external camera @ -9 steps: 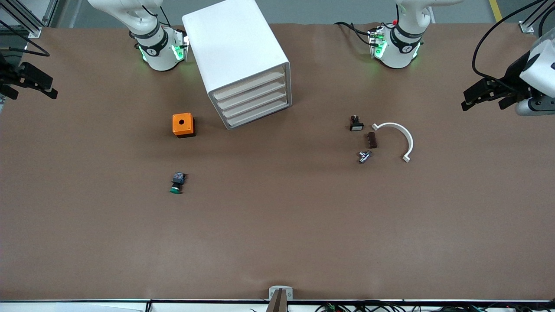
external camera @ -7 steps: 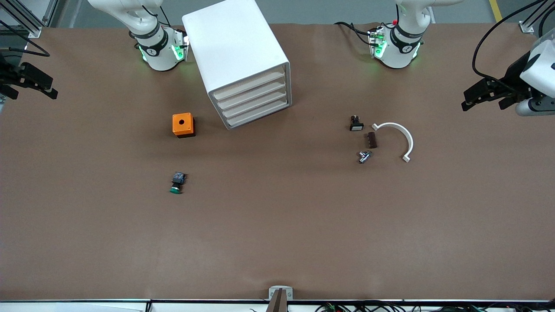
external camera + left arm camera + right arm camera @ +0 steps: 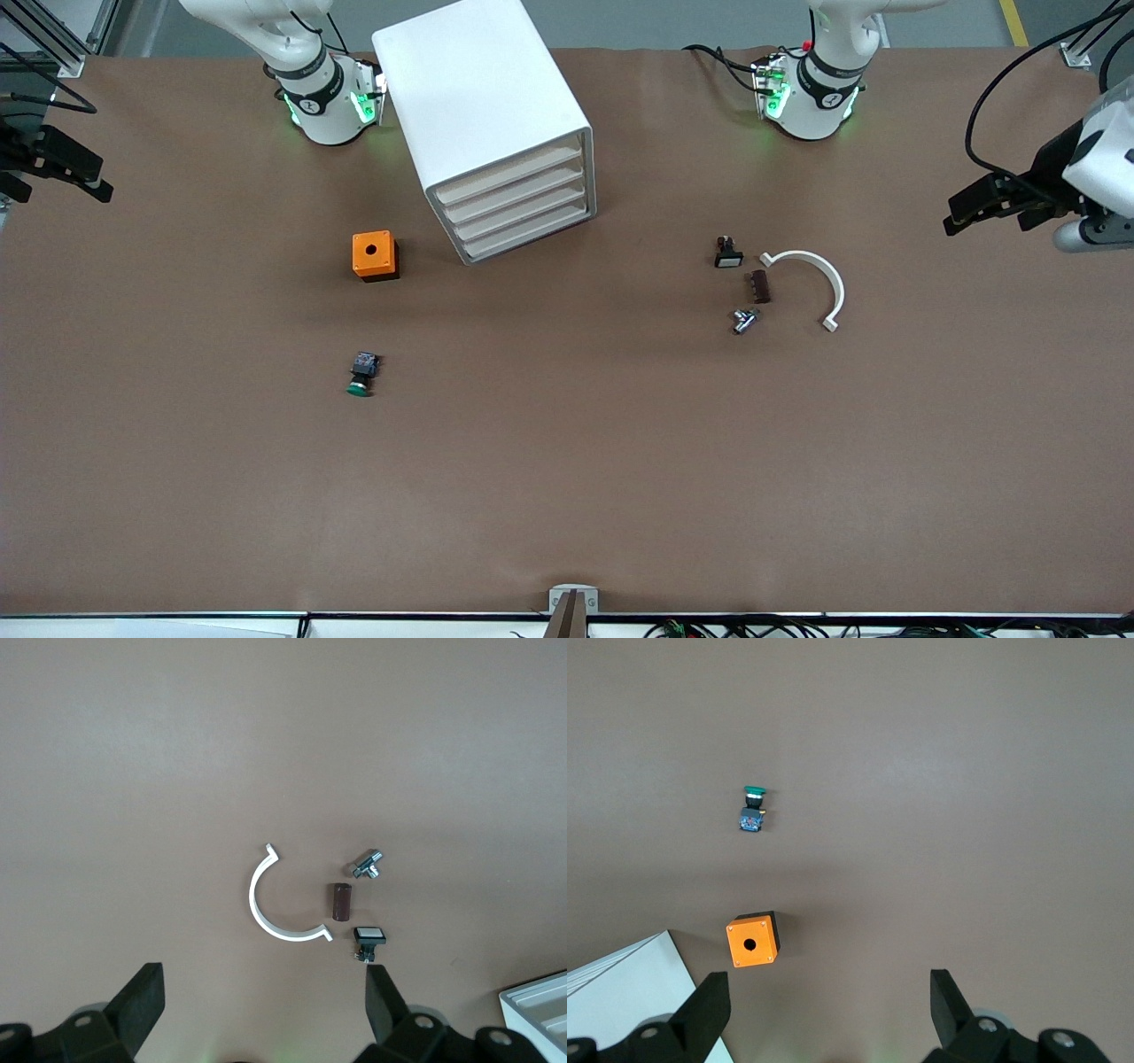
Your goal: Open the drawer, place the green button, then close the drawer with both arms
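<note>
The white drawer cabinet [image 3: 483, 106] stands by the right arm's base, its stacked drawers [image 3: 518, 208] all shut. The button [image 3: 361, 374], with a green cap and dark body, lies on its side nearer to the front camera than the orange box [image 3: 375, 255]. The right wrist view shows the button [image 3: 751, 809] and a cabinet corner [image 3: 629, 992]. My right gripper [image 3: 66, 193] hangs open and empty over the table's edge at the right arm's end; in its wrist view the right gripper [image 3: 828, 992] holds nothing. My left gripper [image 3: 985, 226] hangs open and empty over the left arm's end, likewise the left gripper [image 3: 263, 988] in its wrist view.
Toward the left arm's end lie a white half-ring [image 3: 811, 283], a brown block [image 3: 759, 286], a black-and-white switch [image 3: 728, 253] and a small metal part [image 3: 744, 320]. The orange box [image 3: 752, 941] has a hole on top. Brown tabletop [image 3: 567, 461] spreads toward the front camera.
The left gripper has drifted slightly. Nothing on the table has moved.
</note>
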Robot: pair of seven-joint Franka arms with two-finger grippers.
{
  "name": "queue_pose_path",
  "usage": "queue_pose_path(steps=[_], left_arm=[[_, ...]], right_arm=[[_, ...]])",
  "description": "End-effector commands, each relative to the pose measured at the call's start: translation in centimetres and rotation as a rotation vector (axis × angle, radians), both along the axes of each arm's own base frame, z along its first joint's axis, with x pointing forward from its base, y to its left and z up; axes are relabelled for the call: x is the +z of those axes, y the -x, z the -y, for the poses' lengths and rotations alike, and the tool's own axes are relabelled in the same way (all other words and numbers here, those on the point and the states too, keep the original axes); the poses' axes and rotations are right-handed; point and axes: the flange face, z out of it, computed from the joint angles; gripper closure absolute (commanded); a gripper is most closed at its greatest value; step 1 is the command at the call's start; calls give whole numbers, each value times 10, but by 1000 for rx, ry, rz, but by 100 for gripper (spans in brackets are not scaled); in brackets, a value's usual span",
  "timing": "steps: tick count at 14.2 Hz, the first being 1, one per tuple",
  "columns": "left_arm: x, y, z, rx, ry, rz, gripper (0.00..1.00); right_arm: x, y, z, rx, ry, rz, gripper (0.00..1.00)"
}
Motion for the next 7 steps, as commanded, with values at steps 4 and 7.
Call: queue_pose_path(steps=[4, 7], left_arm=[[-106, -52, 2, 4, -12, -141, 0], [-156, -66, 4, 11, -10, -209, 0]], right_arm=[[-37, -31, -7, 10, 5, -82, 0], [-50, -41, -10, 17, 12, -103, 0]])
